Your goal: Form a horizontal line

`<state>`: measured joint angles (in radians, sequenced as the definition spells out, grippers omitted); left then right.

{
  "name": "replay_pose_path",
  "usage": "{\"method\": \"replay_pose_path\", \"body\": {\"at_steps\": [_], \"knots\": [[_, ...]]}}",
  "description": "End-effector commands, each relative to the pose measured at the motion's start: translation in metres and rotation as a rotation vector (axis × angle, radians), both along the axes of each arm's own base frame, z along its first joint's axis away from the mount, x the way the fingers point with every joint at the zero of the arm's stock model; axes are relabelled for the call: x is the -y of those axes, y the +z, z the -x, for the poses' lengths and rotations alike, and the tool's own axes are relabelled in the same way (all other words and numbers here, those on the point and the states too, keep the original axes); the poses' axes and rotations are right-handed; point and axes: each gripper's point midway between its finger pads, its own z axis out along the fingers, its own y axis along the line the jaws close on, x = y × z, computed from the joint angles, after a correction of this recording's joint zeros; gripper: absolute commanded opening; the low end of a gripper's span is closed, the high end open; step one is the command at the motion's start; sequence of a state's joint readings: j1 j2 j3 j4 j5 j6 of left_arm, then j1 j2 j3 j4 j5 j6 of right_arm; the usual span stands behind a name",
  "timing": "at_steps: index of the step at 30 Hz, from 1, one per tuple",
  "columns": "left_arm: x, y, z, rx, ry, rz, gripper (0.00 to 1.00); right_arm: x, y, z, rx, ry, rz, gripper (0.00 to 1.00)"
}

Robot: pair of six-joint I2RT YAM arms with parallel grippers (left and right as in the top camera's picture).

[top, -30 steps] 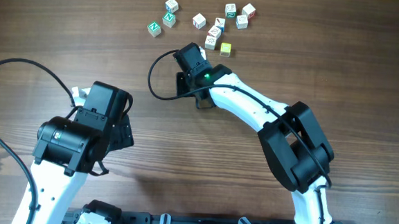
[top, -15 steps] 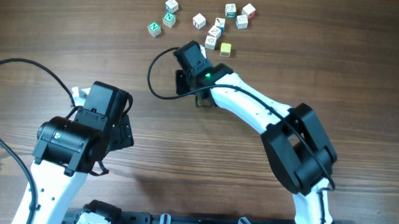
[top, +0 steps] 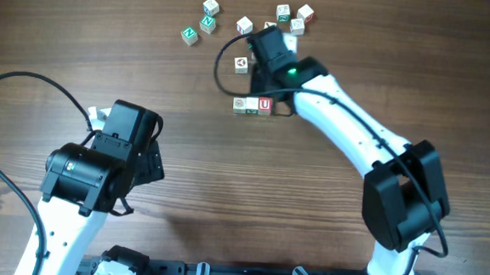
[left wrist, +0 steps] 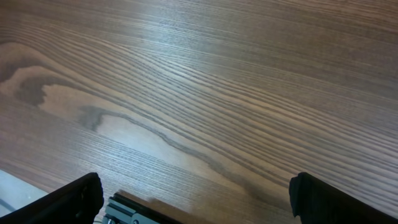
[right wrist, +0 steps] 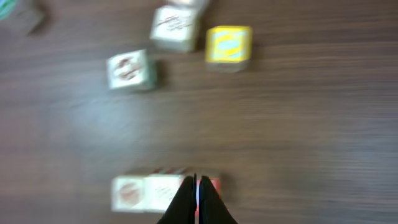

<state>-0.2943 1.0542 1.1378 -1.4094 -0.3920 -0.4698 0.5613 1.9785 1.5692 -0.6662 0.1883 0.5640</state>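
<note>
Three little white cubes sit side by side, touching, and they make the line (top: 252,105) I was asked for. It runs straight across the table (top: 82,8), on the near side of the loose blocks.

From my overhead view I think the job is done, or very nearly. The row looks straight and I see no gaps in it. I think all that is left is to lift my right gripper (right wrist: 196,198) away without bumping anything. Its two fingers are pinched together with nothing between them. The tips hang right over the row, near the red end. The right wrist picture is blurry, so I cannot tell if the tips touch a cube. My left gripper (left wrist: 196,199) is well away over bare wood, with its fingers spread wide and holding nothing.

Now the writing. The end cube (top: 265,105) on the right of the row shows a red "U". The middle cube (top: 252,105) has green marks too small to read. The left cube (top: 240,105) has a brownish picture. One loose cube (top: 243,64) sits alone just behind the row, and I cannot read its face. Farther back on the left, a green cube (top: 189,35) shows what looks like an "N". The yellow cube (right wrist: 228,45) has marks too blurred to read. I see no brand names anywhere.
</note>
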Motion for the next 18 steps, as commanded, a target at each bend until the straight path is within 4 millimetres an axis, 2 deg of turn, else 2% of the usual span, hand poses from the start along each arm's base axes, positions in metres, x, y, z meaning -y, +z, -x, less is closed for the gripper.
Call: {"method": "replay_pose_path", "body": {"at_steps": [1,4,9,13,18], "knots": [[-0.002,0.000,0.001,0.009,0.020,0.004,1.00,0.039,-0.015,-0.004,-0.023,-0.099,0.051,0.05],[-0.001,0.000,0.001,0.008,0.020,0.004,1.00,0.053,-0.034,0.004,-0.075,-0.115,0.043,0.05],[-0.001,0.000,0.001,0.008,0.020,0.004,1.00,0.053,-0.066,0.011,-0.114,-0.096,0.025,0.05],[-0.001,0.000,0.001,0.008,0.020,0.004,1.00,0.056,-0.084,0.017,-0.149,-0.100,0.043,0.05],[-0.001,0.000,0.001,0.008,0.020,0.004,1.00,0.055,-0.091,0.014,-0.146,-0.113,0.035,0.04]]}}
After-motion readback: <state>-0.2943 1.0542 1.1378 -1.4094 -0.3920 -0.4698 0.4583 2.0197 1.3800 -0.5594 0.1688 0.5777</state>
